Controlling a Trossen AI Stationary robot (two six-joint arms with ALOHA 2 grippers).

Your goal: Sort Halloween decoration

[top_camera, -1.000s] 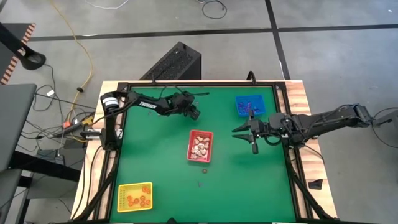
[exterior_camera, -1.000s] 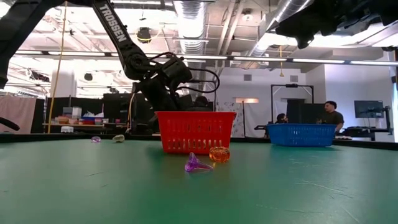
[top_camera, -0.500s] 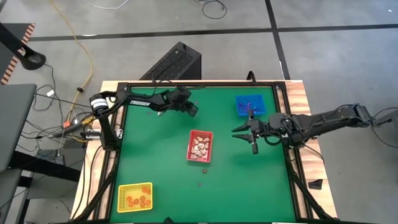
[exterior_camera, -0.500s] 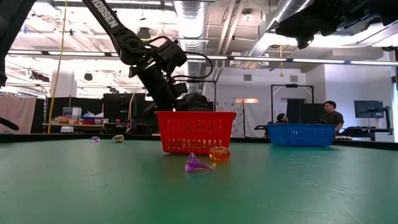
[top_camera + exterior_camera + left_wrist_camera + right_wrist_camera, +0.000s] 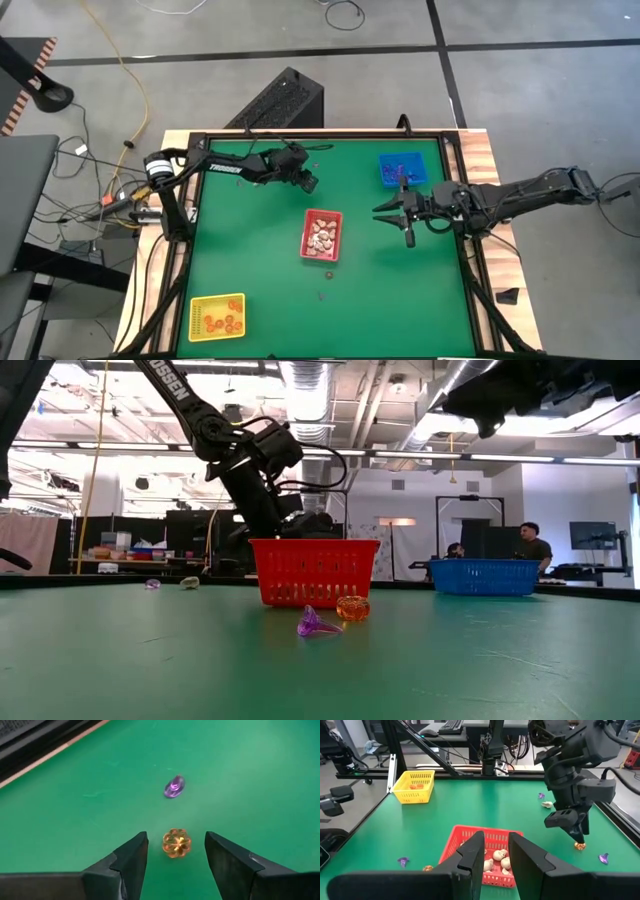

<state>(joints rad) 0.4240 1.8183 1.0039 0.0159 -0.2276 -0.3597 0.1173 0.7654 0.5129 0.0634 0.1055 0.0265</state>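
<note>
The left claw (image 5: 175, 851) hangs over the far left part of the green surface (image 5: 260, 280), fingers spread and grasping nothing. An orange trinket (image 5: 176, 842) lies on the surface between the two fingers, so the claw appears lined up to close on it. A purple trinket (image 5: 174, 786) lies just beyond it, apart.

The right claw (image 5: 385, 213) waits near the blue tray (image 5: 402, 169), above the surface. Its fingers stand slightly parted with nothing visible between them.

Each tray takes one colour: cream pieces in the red tray (image 5: 322, 235), orange pieces in the yellow tray (image 5: 217, 315), purple pieces in the blue tray. The orange trinket therefore probably belongs in the yellow tray at the near left corner.

Further loose pieces remain: a second purple trinket (image 5: 315, 624) and a second orange trinket (image 5: 352, 608) just in front of the red tray, and a cream trinket (image 5: 547, 804) near the far edge. In the high view these are barely discernible. The blue tray's contents are too small to count.
</note>
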